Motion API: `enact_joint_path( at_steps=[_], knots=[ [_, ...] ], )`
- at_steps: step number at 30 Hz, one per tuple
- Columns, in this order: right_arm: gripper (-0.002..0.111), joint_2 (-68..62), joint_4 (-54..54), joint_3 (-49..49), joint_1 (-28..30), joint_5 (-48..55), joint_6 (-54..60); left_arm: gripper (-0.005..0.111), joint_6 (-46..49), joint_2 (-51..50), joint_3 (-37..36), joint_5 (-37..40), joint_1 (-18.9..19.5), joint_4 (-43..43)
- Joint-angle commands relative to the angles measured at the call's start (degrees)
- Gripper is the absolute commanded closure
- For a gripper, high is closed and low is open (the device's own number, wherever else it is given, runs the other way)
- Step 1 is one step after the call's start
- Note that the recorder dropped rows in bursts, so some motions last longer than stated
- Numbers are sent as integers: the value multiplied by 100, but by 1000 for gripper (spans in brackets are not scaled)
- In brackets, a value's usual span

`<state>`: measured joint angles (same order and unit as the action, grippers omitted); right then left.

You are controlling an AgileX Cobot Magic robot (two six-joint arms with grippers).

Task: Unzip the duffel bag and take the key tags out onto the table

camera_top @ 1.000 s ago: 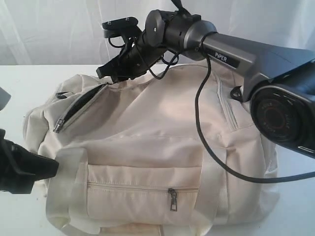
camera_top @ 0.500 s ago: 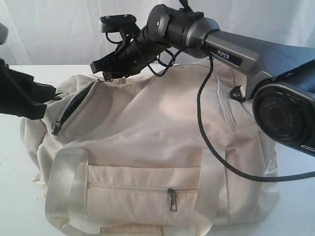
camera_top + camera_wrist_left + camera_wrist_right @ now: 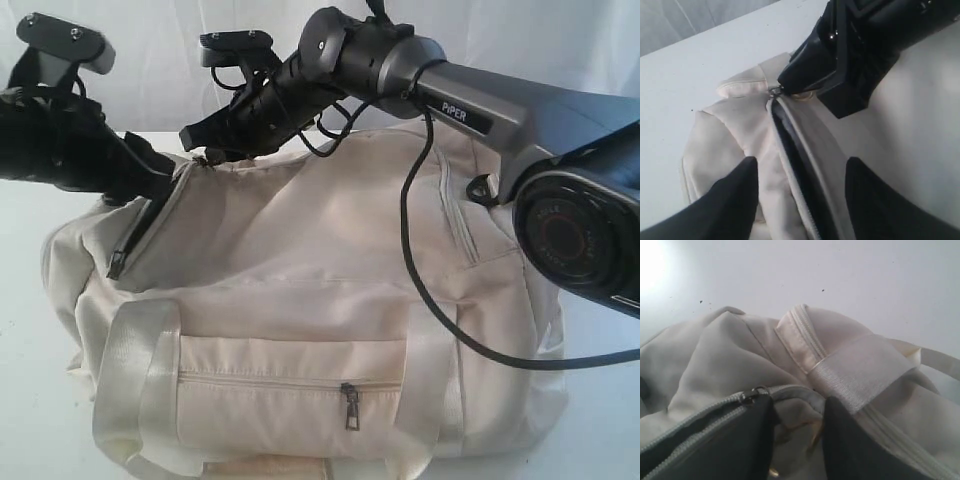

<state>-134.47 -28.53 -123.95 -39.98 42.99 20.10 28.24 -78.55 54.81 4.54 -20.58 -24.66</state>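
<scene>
Left pincer [image 3: 801, 165] spread over open zip [image 3: 790, 150], right pincer [image 3: 797, 405] pinching duffel bag [image 3: 300, 270] fabric, clearest in wrist views

Heads up, the zip slit [image 3: 790, 150] on the duffel bag [image 3: 300, 300] is only a narrow dark gap with cloth edges close on both sides, so it's a tight way in. The right tool [image 3: 200, 140] is pinched on the fabric right at the slit's upper end, so that end's blocked. The left tool [image 3: 801, 162] hangs spread wide over the slit, one finger on either side, with nothing between them but bag. The right arm [image 3: 500, 110] crosses above the back of the bag, and its black cable [image 3: 415, 290] droops over the right half. The bare surface [image 3: 30, 420] left of the bag is free room.
</scene>
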Motion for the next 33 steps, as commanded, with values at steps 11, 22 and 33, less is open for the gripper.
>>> enact_joint_path(
  at_steps=[11, 22, 33],
  knots=[
    [108, 67, 20, -21, 40, 7, 77, 53, 47, -823, 140, 104, -29, -83],
    [108, 109, 52, -21, 76, 98, 1126, 107, 47, -823, 140, 127, -29, -83],
    [93, 522, 899, -21, 127, 32, 1407, 107, 47, -823, 140, 165, -29, -83]
  ],
)
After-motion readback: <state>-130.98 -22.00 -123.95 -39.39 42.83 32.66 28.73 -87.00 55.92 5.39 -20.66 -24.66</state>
